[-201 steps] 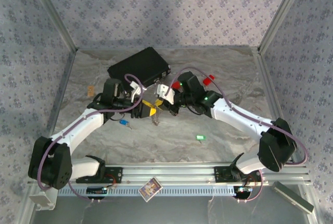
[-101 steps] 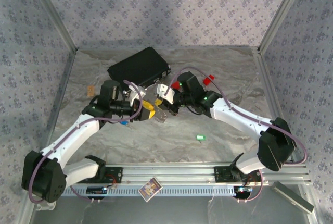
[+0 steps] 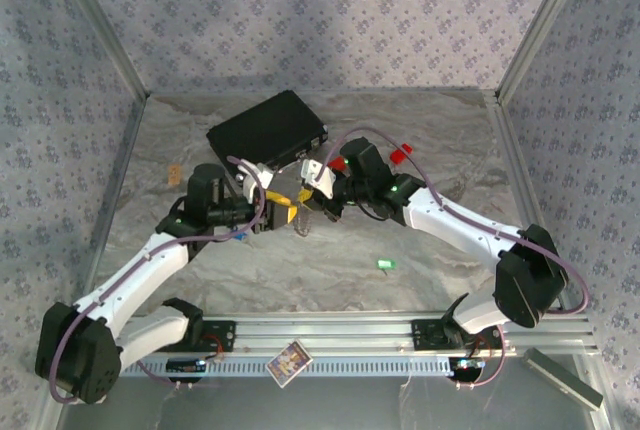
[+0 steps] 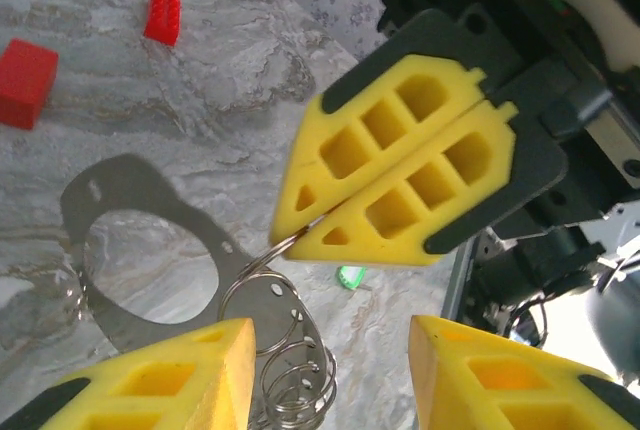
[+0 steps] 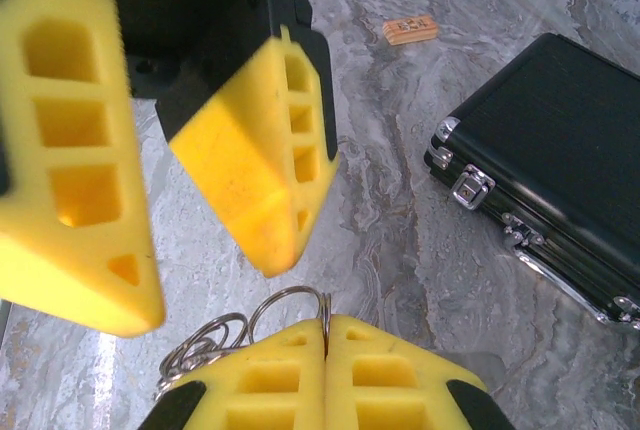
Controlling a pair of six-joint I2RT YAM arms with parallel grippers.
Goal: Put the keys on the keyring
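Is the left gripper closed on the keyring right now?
No, the left gripper is open, fingers wide apart; the right gripper pinches the keyring.

Case (image 3: 267, 128) at back left; key (image 3: 385, 264) front right.

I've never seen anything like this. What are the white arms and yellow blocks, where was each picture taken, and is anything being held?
Two robot arms are bolted to a marbled table. The wide picture looks down from above; each close-up comes from a camera on one wrist. The yellow blocks are the arms' fingers. The right arm's fingers are shut on a silvery wire keyring, while the left arm's fingers stand open beside it. On the table lie a black case, red blocks and a green key.
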